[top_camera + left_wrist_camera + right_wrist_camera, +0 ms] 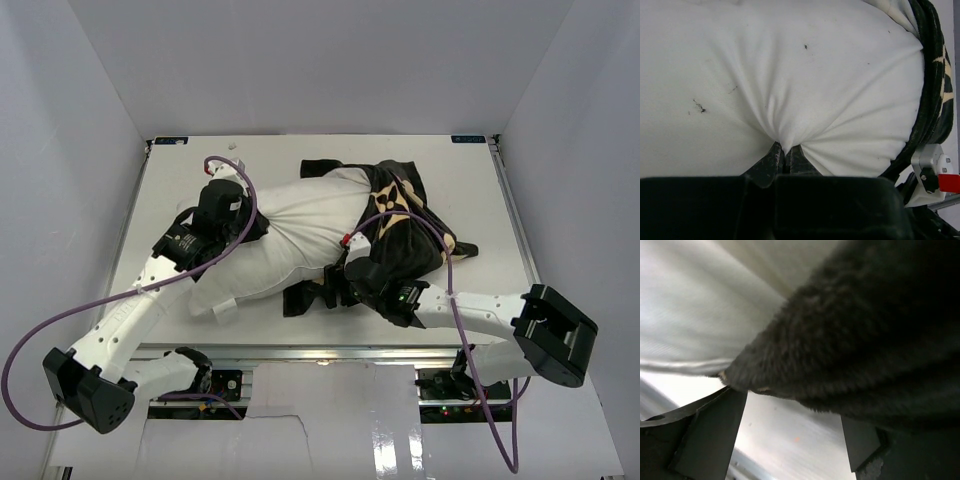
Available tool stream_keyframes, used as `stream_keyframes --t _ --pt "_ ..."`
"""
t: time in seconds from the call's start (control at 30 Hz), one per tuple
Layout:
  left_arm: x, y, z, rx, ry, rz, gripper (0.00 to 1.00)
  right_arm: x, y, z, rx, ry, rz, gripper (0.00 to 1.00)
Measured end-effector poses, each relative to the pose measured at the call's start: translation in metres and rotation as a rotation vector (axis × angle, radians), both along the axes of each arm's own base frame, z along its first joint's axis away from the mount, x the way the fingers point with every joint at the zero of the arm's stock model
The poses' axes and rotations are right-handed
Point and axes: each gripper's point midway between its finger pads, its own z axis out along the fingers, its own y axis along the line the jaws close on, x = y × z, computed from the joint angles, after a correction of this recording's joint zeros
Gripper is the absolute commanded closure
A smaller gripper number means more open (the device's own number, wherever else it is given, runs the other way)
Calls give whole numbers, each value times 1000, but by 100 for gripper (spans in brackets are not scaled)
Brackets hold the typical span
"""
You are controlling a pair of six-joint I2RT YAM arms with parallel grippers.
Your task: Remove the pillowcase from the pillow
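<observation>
The white pillow lies across the table's middle. The black pillowcase with tan motifs is bunched over its right end. My left gripper is shut, pinching a fold of the pillow; the pillowcase rim shows at that view's right edge. My right gripper sits at the pillow's near edge, beside the bunched cover. In the right wrist view it is open, its two fingers wide apart, with black furry pillowcase fabric just above them and the white pillow at the left.
The pillow rests on a white table inside white walls. A metal rail runs along the near edge. Purple cables trail from both arms. A white tag sticks out at the pillow's near left corner.
</observation>
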Motion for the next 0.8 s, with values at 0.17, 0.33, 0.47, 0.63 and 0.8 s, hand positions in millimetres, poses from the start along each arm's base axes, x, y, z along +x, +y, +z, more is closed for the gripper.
stream_keyframes --t 0.17,0.33,0.47,0.63,0.8 --pt "7 -4 1 12 8 -4 100 16 -4 -12 -36 -37 -91 92" --pt "18 -10 24 63 2 -46 100 39 -30 -3 -38 -99 -240 92" --pt "21 -18 50 79 -13 -112 100 62 -87 7 8 -129 -403 92" --pt "14 -24 60 92 -1 -189 100 87 -143 19 34 -169 -583 92" --pt "6 -23 55 118 24 -233 100 103 -177 17 30 -159 -677 92"
